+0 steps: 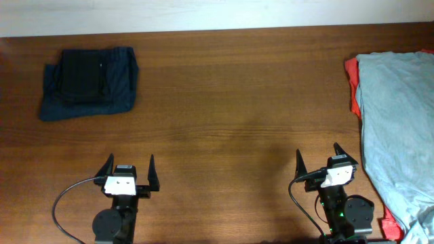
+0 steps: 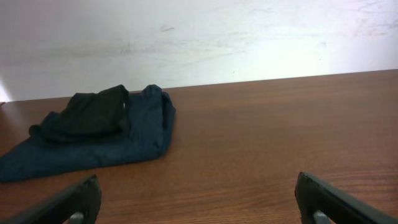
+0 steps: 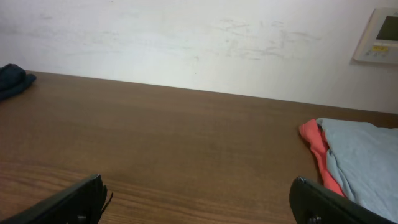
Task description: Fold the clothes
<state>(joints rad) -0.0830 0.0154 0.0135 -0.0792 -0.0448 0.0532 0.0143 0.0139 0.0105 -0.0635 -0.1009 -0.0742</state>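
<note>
A folded black garment (image 1: 81, 74) lies on top of a folded navy one (image 1: 122, 85) at the table's far left; the left wrist view shows the black garment (image 2: 93, 112) on the navy garment (image 2: 112, 143) as well. At the right edge a light grey-blue garment (image 1: 397, 129) is spread loosely over a red one (image 1: 352, 81); the right wrist view catches the grey-blue garment (image 3: 364, 162) and the red garment (image 3: 317, 146). My left gripper (image 1: 129, 169) and right gripper (image 1: 317, 157) both stand open near the front edge, holding nothing, the right one close to the grey-blue garment.
The wooden table (image 1: 237, 102) runs back to a white wall (image 2: 199, 37). A wall panel (image 3: 379, 34) hangs at the right. Black cables trail from both grippers at the front edge.
</note>
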